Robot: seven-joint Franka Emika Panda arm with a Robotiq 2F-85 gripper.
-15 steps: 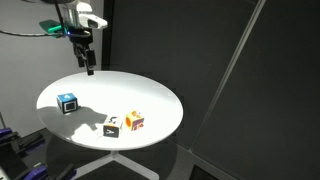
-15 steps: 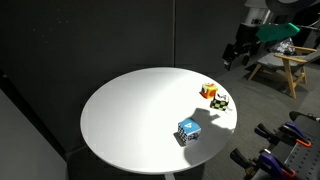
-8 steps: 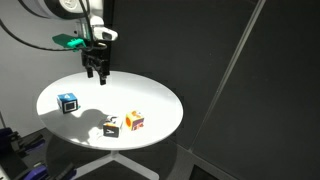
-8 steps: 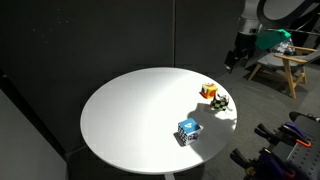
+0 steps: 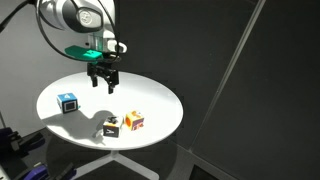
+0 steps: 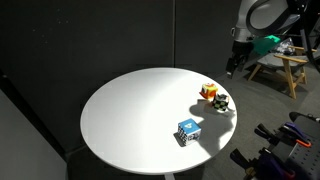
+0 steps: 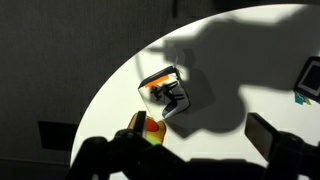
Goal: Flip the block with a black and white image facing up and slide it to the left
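The block (image 5: 111, 126) is a small dark cube with a white face bearing a black picture. It sits near the front edge of the round white table (image 5: 150, 95), beside the orange-yellow-red cube (image 5: 134, 121). It also shows in an exterior view (image 6: 221, 101) and in the wrist view (image 7: 170, 92). My gripper (image 5: 104, 83) hangs open and empty above the table, behind the block and apart from it. In the wrist view the gripper (image 7: 200, 140) has its jaws wide apart, with the block beyond them.
A blue-sided cube stands apart at one side of the table, also at the wrist view's edge (image 7: 307, 78). The orange cube (image 7: 148, 128) lies well below the fingers. A wooden chair (image 6: 283, 66) stands beyond the table.
My gripper has moved from above the table's far edge down and inward over the table, towards the block. The cubes have not moved.
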